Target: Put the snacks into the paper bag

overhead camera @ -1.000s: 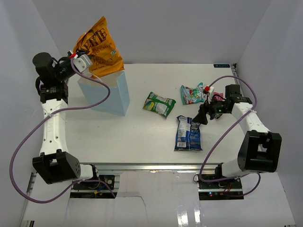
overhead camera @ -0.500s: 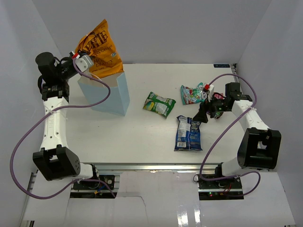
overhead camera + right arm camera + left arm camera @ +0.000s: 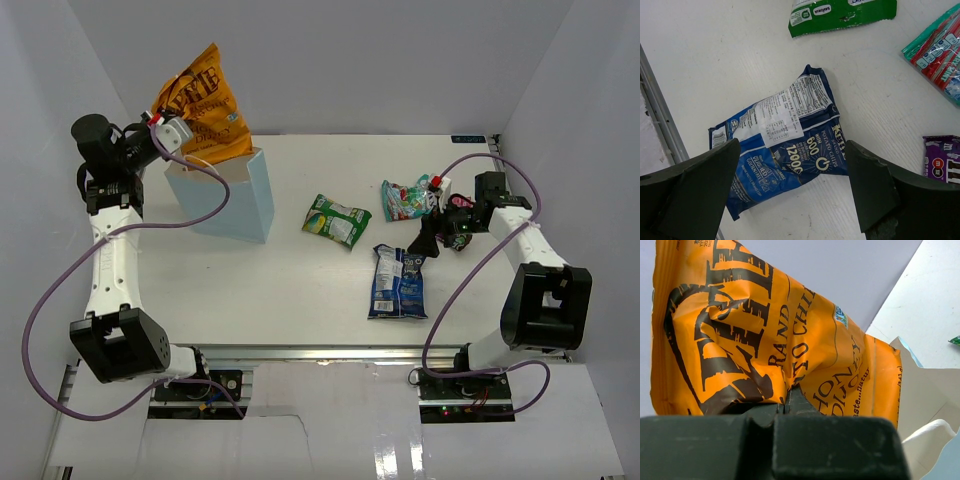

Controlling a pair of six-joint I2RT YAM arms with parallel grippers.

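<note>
Five snack packets show: one orange chip bag (image 3: 200,110) at the upper left, one green bag (image 3: 337,220) at centre, one teal-red candy bag (image 3: 404,199) and one blue-white bag (image 3: 397,282) right of centre, and one purple candy pack (image 3: 943,161) at the right wrist view's lower right edge. One light blue paper bag (image 3: 240,200) stands upper left. There are two arms: the left arm (image 3: 108,270) and the right arm (image 3: 535,255).
</note>
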